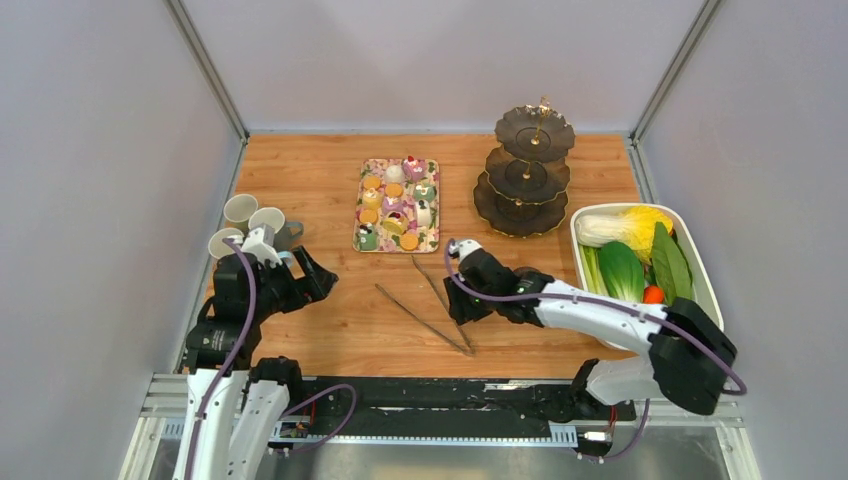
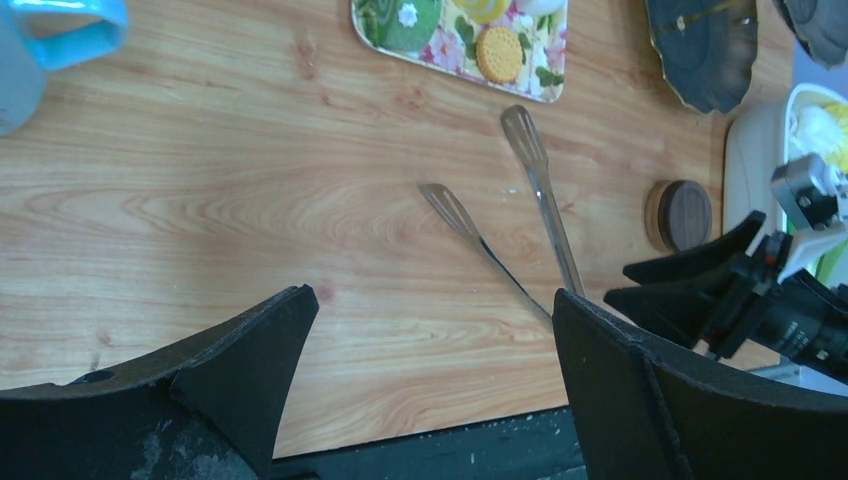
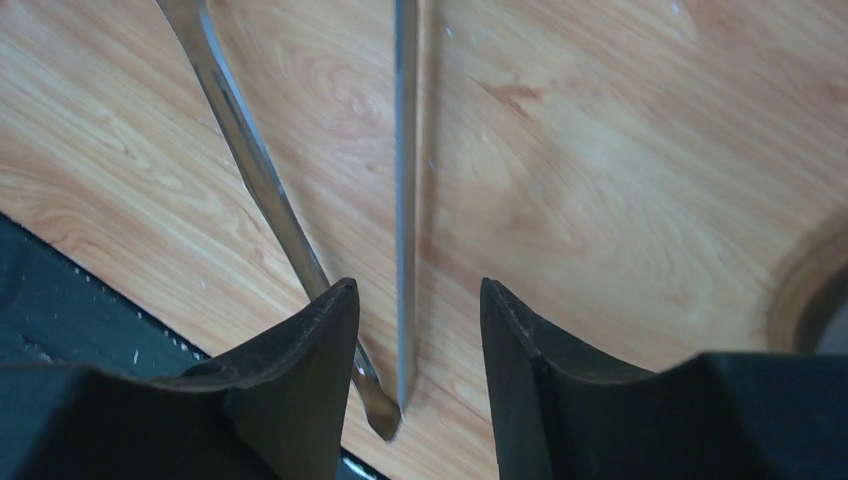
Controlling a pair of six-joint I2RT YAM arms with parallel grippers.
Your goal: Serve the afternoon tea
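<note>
A wooden counter [image 1: 310,185] fills the middle of the top view, boxed in by grey walls. Metal tongs [image 1: 420,318] lie flat on it below centre, arms spread toward the upper left and joined at the lower right. A floral tray [image 2: 455,40] lies just above their tips. At the right edge sits a white tub [image 1: 576,245] packed with vegetables [image 1: 622,270]: green leaves, a yellow piece, a pale cabbage and something small and orange-red.

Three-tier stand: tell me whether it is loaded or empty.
Empty. All three tiers of the stand show bare dark surfaces; the cakes sit on the floral tray.
</note>
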